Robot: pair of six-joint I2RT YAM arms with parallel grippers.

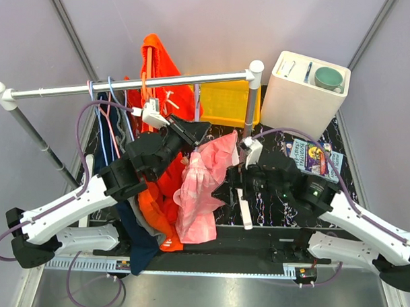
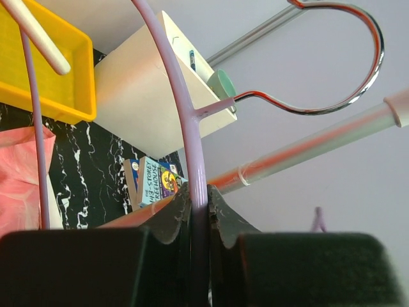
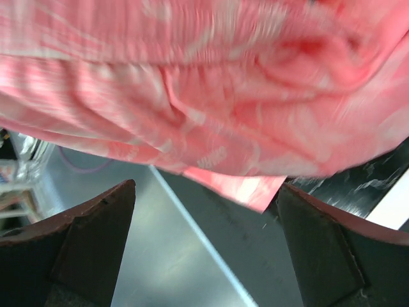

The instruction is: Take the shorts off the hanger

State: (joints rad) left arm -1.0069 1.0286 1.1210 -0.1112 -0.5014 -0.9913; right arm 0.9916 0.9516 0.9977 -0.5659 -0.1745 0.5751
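Pink shorts [image 3: 204,96], faintly checked, crumpled and blurred, hang just beyond the right gripper [image 3: 204,246]. Its jaws stand wide, with nothing between them. The left gripper [image 2: 195,220] is clamped on the lilac hanger [image 2: 192,141], whose rod rises out of the jaws towards a chrome hook [image 2: 358,83]. From above, both arms reach inward with the pink shorts draped between the grippers. Orange clothing hangs beside the left arm, below the rail [image 1: 126,89].
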